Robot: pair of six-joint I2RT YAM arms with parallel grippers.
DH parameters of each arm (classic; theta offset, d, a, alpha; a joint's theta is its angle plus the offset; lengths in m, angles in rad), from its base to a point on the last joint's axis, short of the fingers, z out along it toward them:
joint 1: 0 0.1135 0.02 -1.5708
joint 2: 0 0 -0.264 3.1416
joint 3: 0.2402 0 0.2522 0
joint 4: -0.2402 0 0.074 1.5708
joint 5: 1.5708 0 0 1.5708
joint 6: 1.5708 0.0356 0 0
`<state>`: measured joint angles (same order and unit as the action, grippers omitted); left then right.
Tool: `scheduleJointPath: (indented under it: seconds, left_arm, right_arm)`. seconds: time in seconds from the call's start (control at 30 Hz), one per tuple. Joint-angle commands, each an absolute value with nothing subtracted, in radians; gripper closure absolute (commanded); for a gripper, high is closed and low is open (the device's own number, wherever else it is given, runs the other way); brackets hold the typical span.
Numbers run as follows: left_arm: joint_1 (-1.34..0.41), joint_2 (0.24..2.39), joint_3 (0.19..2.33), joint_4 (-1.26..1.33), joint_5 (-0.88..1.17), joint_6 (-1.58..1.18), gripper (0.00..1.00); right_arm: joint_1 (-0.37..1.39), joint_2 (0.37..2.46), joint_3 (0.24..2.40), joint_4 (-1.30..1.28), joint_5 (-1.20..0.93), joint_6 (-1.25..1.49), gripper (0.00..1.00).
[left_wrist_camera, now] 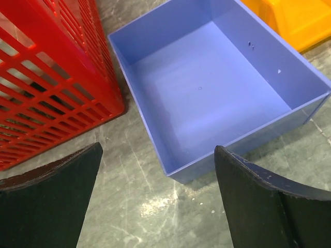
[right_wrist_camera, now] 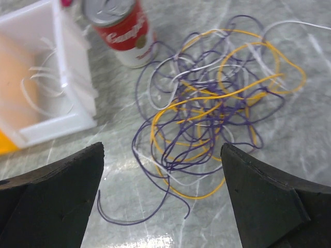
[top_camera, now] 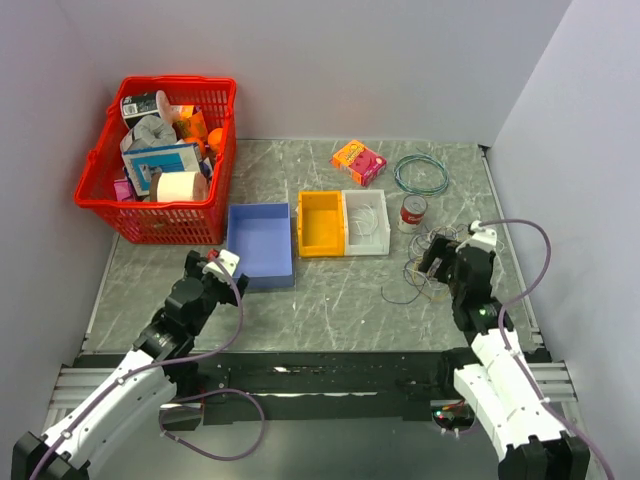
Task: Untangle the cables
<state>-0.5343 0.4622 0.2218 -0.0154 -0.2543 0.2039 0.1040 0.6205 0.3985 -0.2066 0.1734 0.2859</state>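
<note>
Far left: red basket (top_camera: 177, 82) stuffed with mixed items. Left gripper (left_wrist_camera: 158, 150) is wide open with nothing in it, hovering over the bench (top_camera: 350, 300) just short of the blue bin (left_wrist_camera: 207, 88), which is empty. Next come the orange bin (top_camera: 321, 222) and the white bin (top_camera: 366, 235), which touch; the white one has a loose white wire in it. Soup can (right_wrist_camera: 121, 31) stands just right of the white bin.

The cables (right_wrist_camera: 207, 119) are one loose clump of purple, yellow-orange and white strands, flat on the bench just right of the can. Right gripper (right_wrist_camera: 161, 155) is spread fully and holds nothing, poised over the clump's near edge.

Handling guess: very light, floppy, springy loops. Pulling one strand likely drags the whole clump, and thin wire may slip from the pads. Best hold is probably the purple loose end (right_wrist_camera: 124, 223) trailing out near-left, or an outer yellow loop, pinched low at the bench.
</note>
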Motion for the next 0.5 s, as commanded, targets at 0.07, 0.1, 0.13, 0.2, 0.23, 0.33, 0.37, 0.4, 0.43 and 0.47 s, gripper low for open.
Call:
scheduleJointPath:
  seconds: [0.07, 0.1, 0.13, 0.2, 0.23, 0.33, 0.37, 0.4, 0.43, 0.47]
  left_arm:
    - [-0.532, 0.454, 0.271, 0.005, -0.146, 0.282, 0.04]
    - [-0.532, 0.451, 0.276, 0.003, -0.111, 0.294, 0.04]
    - [-0.532, 0.449, 0.278, 0.002, -0.103, 0.304, 0.04]
    - [-0.532, 0.452, 0.296, 0.02, -0.086, 0.285, 0.04]
    - [-0.532, 0.462, 0.307, 0.026, -0.083, 0.234, 0.04]
    - [-0.532, 0.538, 0.412, -0.046, -0.013, 0.132, 0.04]
    - [-0.532, 0.595, 0.478, -0.07, 0.0, 0.114, 0.04]
    - [-0.532, 0.623, 0.507, -0.121, 0.03, 0.104, 0.04]
    - [-0.532, 0.646, 0.534, -0.135, 0.085, 0.109, 0.04]
    - [-0.532, 0.673, 0.566, -0.144, 0.104, 0.11, 0.04]
  right_arm:
    - [0.083, 0.782, 0.583, -0.392, 0.354, 0.406, 0.0]
    - [0.074, 0.813, 0.624, -0.434, 0.351, 0.413, 0.0]
    - [0.051, 0.881, 0.644, -0.452, 0.347, 0.419, 0.0]
    - [0.023, 0.99, 0.692, -0.486, 0.321, 0.428, 0.0]
    - [0.005, 1.024, 0.702, -0.488, 0.304, 0.431, 0.0]
    - [-0.073, 1.144, 0.73, -0.463, 0.206, 0.442, 0.0]
    - [-0.081, 1.17, 0.735, -0.456, 0.174, 0.448, 0.0]
    - [-0.084, 1.224, 0.745, -0.445, 0.16, 0.451, 0.0]
    - [-0.084, 1.25, 0.755, -0.433, 0.147, 0.453, 0.0]
    - [-0.084, 1.276, 0.764, -0.427, 0.115, 0.451, 0.0]
